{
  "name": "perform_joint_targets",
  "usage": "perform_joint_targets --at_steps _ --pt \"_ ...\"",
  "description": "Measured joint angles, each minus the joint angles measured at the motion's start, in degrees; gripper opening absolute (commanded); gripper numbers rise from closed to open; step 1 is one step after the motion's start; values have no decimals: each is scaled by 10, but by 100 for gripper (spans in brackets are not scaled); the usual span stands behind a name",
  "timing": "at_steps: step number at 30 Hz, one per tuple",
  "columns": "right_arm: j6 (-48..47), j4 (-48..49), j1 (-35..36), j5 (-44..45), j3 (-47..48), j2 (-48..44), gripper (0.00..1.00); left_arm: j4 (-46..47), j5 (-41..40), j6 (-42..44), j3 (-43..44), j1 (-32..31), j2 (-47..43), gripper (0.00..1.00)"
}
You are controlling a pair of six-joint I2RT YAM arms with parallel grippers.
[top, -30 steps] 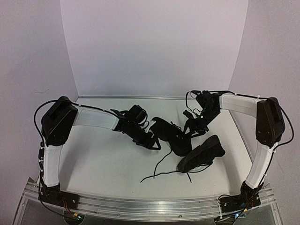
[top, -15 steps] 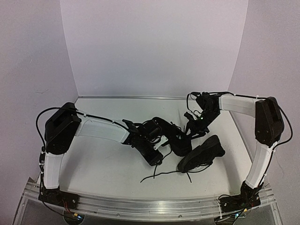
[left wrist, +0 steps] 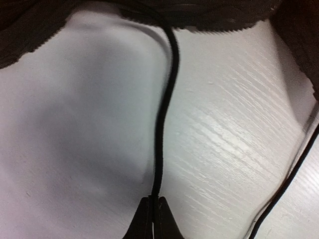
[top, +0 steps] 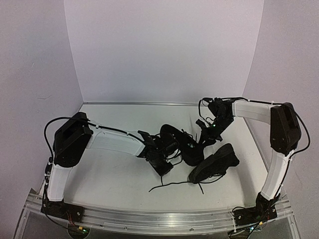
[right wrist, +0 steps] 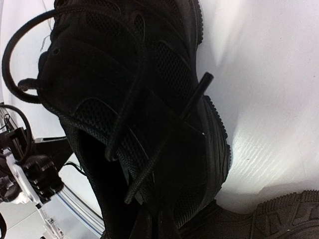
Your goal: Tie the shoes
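Two black shoes lie mid-table. One [top: 185,144] stands upright between the grippers; the other [top: 217,162] lies on its side, right of it. My left gripper [top: 167,170] is low at the upright shoe's near-left side, shut on a thin black lace [left wrist: 167,99] that runs from the shoe's edge [left wrist: 214,12] down into the closed fingertips [left wrist: 154,201]. My right gripper [top: 204,139] is pressed to that shoe's far-right side. Its dark fingers [right wrist: 154,221] are closed against the upper [right wrist: 124,74], with a lace [right wrist: 184,112] slanting towards them; whether it is pinched is too dark to tell.
Loose laces [top: 169,185] trail over the white table [top: 114,179] towards the metal front rail [top: 159,219]. A second lace [left wrist: 294,174] crosses the lower right of the left wrist view. The side-lying shoe's ridged sole [right wrist: 284,216] sits close to my right gripper.
My left arm has reached right and lower, to the upright shoe, and its jaws have shut on the lace. My right gripper has shut and barely shifted. The shoes have not moved.
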Motion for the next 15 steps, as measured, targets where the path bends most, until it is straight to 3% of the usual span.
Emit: perform_joint_targets --at_steps 15 --pt "102 62 56 -38 21 21 0 -11 -30 -129 -80 97 -148 0"
